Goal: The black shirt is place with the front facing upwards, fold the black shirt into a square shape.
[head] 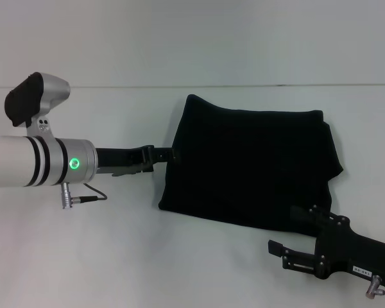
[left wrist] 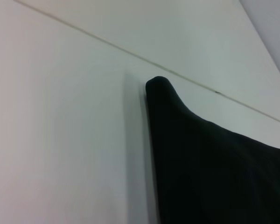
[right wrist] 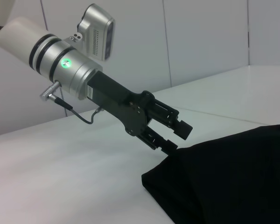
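Nearest the head camera, the right tool [head: 277, 251] is seen low at the bench's near right edge, just off the near right corner of the black shirt [head: 250, 167]; its fingers are parted wide. A small white label on its black body is visible but cannot be read. The black shirt lies folded into a rough rectangle at mid-bench [head: 115, 256], slightly right of centre, with one far corner raised in a small peak [left wrist: 157, 84]. No lettering or neck label is visible on the exposed cloth. The left tool [right wrist: 175, 135] is held at the shirt's left edge with its fingers parted, the lower finger touching the cloth edge, nothing gripped. A green light is lit on the left wrist [head: 74, 162].
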Robot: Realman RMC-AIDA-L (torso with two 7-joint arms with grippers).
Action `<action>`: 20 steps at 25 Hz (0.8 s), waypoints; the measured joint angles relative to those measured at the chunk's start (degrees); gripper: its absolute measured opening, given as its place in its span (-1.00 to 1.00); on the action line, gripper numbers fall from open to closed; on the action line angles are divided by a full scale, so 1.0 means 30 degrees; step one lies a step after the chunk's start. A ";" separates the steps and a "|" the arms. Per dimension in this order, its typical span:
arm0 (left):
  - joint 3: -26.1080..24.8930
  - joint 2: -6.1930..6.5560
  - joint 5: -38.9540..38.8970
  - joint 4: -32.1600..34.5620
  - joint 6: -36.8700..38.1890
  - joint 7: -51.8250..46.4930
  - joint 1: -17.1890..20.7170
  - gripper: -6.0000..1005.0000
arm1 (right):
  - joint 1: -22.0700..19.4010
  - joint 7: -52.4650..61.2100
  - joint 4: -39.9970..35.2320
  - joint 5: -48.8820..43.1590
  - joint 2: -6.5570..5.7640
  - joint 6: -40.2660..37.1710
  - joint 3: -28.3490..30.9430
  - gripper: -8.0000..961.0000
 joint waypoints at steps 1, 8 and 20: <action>0.0000 -0.0010 0.0003 -0.0057 -0.0023 0.0000 0.0000 0.31 | 0.0004 0.0000 0.0000 -0.0004 0.0000 -0.0003 0.0000 0.95; 0.0181 -0.0252 -0.0055 -0.0391 0.0071 -0.0004 -0.0137 0.70 | 0.0017 0.0001 0.0000 -0.0022 0.0000 -0.0029 0.0004 0.95; 0.1160 -0.0304 -0.0089 -0.0822 -0.0205 -0.0030 -0.0584 0.75 | 0.0017 0.0001 0.0001 -0.0035 0.0001 -0.0029 0.0005 0.95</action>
